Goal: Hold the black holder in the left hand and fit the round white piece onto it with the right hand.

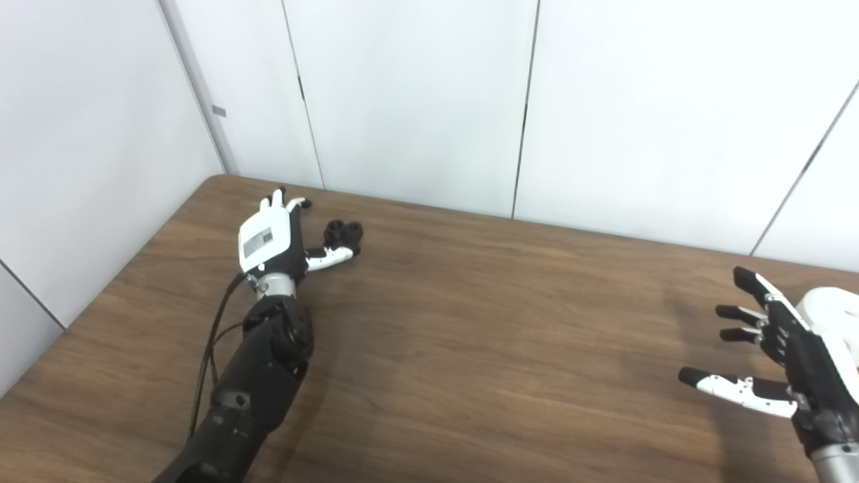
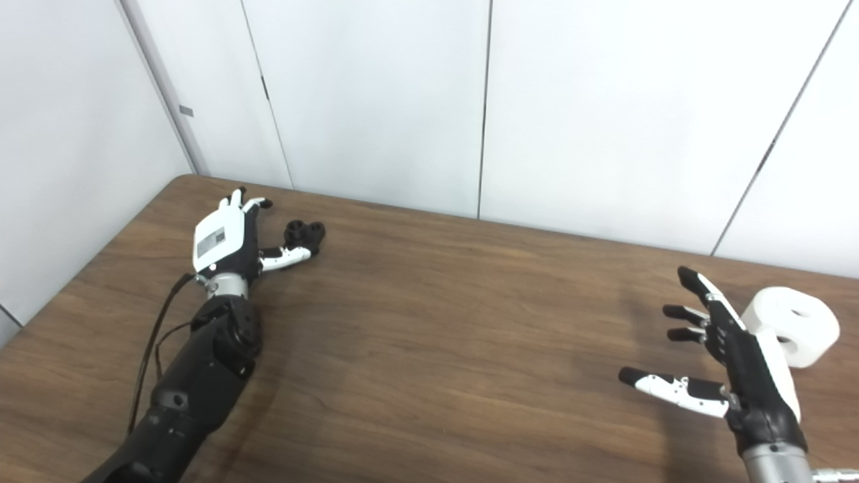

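Note:
The black holder is a small dark knobbly piece lying on the wooden table near its far left corner. My left hand rests beside it on its left, fingers spread, thumb stretched toward the holder's near side; I cannot tell whether they touch. The hand is open and holds nothing. The round white piece, a roll with a centre hole, lies at the table's right side. My right hand hovers just left of it, palm facing left, fingers apart and open.
The brown wooden table runs to white wall panels at the back and left. A black cable hangs along my left forearm.

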